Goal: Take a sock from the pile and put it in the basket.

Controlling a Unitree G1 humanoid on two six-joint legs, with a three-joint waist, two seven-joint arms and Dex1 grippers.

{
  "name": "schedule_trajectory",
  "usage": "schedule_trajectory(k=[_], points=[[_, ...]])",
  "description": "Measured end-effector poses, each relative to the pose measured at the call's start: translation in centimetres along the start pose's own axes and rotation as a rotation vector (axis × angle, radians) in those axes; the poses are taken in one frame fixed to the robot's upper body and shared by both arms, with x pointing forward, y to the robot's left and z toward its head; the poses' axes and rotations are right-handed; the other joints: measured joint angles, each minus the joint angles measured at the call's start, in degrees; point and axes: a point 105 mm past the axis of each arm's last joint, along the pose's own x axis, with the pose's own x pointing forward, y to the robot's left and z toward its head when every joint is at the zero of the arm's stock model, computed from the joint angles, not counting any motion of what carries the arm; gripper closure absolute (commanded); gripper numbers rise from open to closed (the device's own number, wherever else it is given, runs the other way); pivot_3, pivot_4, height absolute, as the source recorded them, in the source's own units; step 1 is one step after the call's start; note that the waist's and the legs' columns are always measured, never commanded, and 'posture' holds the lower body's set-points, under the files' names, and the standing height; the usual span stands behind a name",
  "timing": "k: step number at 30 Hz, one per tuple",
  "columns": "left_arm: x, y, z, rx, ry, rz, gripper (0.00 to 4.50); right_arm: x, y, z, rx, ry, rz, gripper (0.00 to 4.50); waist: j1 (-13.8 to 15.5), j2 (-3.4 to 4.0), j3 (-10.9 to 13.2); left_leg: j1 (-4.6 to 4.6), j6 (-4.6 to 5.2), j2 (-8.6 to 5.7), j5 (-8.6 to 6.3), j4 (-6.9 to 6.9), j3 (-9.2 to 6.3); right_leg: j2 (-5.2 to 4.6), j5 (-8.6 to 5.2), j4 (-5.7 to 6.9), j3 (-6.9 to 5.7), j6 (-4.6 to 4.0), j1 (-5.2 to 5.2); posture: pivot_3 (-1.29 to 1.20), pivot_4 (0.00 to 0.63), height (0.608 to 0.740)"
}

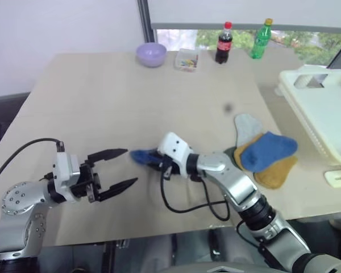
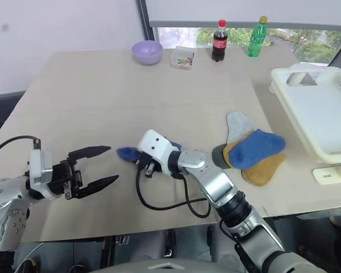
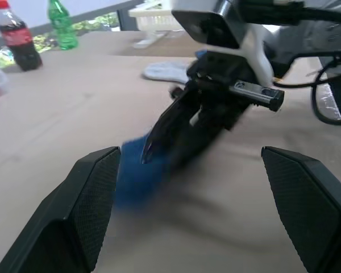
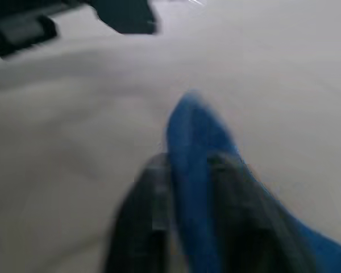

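Observation:
The pile of socks, royal blue on top of mustard, light grey and a dark one, lies at the table's right. The cream-white slotted basket stands beyond the pile at the right edge. My right gripper reaches leftward across the table's middle, shut on a blue sock that sticks out past its fingers. In the right wrist view the sock sits between the two dark fingers. My left gripper stands open just left of the sock, its fingertips apart and pointing at it, nothing between them.
A lilac bowl, a small clear box, a cola bottle and a green bottle line the far edge. A black cable loops under my right wrist. A small white piece lies by the basket's near corner.

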Motion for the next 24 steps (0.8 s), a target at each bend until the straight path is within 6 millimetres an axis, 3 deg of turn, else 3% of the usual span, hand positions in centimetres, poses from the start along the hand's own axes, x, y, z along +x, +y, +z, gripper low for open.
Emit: schedule_trajectory(k=[2,5,9,12,14,15,20,24], points=[[-0.1,0.2,0.0,-0.005,-0.004,0.007,0.26,-0.7,-0.4,-0.2,0.032,-0.001,-0.027,1.27,-0.1,-0.01,0.0,-0.01,-0.01,-0.02,0.0,0.0,0.0,-0.06,0.0,-0.03,0.02,0.01,0.0,0.0,0.15,0.74],[-0.4,0.4,0.0,-0.007,-0.001,0.019,0.26,-2.6,-1.4,0.0,0.057,-0.008,-0.071,1.27,-0.1,-0.01,0.0,0.0,-0.01,-0.02,0.01,0.0,0.01,-0.07,0.0,-0.03,0.01,0.02,0.0,0.0,0.15,0.74],[-0.4,0.6,0.0,-0.005,-0.004,0.022,0.26,-7.8,-4.7,0.6,0.061,-0.018,-0.24,1.27,0.0,-0.01,0.0,0.0,-0.03,-0.03,0.02,0.0,0.0,-0.03,0.0,-0.02,-0.07,0.02,0.0,0.0,0.15,0.74],[-0.2,0.6,0.1,-0.003,-0.009,0.016,0.26,-11.6,-6.2,0.2,0.043,0.015,-0.355,1.27,-0.1,0.0,0.0,0.02,-0.03,-0.01,0.02,-0.05,0.0,0.02,-0.01,-0.02,-0.07,0.01,-0.01,0.0,0.15,0.74],[-0.2,0.5,0.0,-0.011,-0.008,0.003,0.26,-15.0,-6.3,-1.5,0.022,0.114,-0.418,1.27,-0.1,0.02,0.0,0.0,-0.03,-0.01,0.01,-0.07,0.02,0.02,-0.02,-0.04,-0.05,0.02,-0.03,0.0,0.15,0.74],[-0.2,0.5,0.0,-0.011,-0.008,0.003,0.26,-15.1,-6.3,-1.6,0.023,0.119,-0.42,1.27,-0.1,0.01,0.0,0.0,-0.03,-0.01,0.01,-0.07,0.02,0.02,-0.02,-0.06,-0.05,0.02,-0.03,0.0,0.15,0.74],[0.3,0.4,-0.1,-0.021,-0.013,-0.035,0.26,-20.4,-4.6,-5.9,-0.031,0.365,-0.471,1.27,0.1,0.0,0.0,-0.02,-0.03,-0.06,0.01,-0.05,0.06,-0.01,-0.14,-0.09,0.01,0.23,-0.03,0.0,0.15,0.74],[0.6,0.3,-0.4,-0.034,0.002,-0.075,0.26,-22.8,-3.2,-7.0,-0.089,0.469,-0.468,1.27,-0.2,-0.03,0.0,0.06,-0.02,-0.02,0.02,-0.02,0.08,0.03,-0.15,-0.05,0.07,0.26,-0.02,0.0,0.15,0.74]])
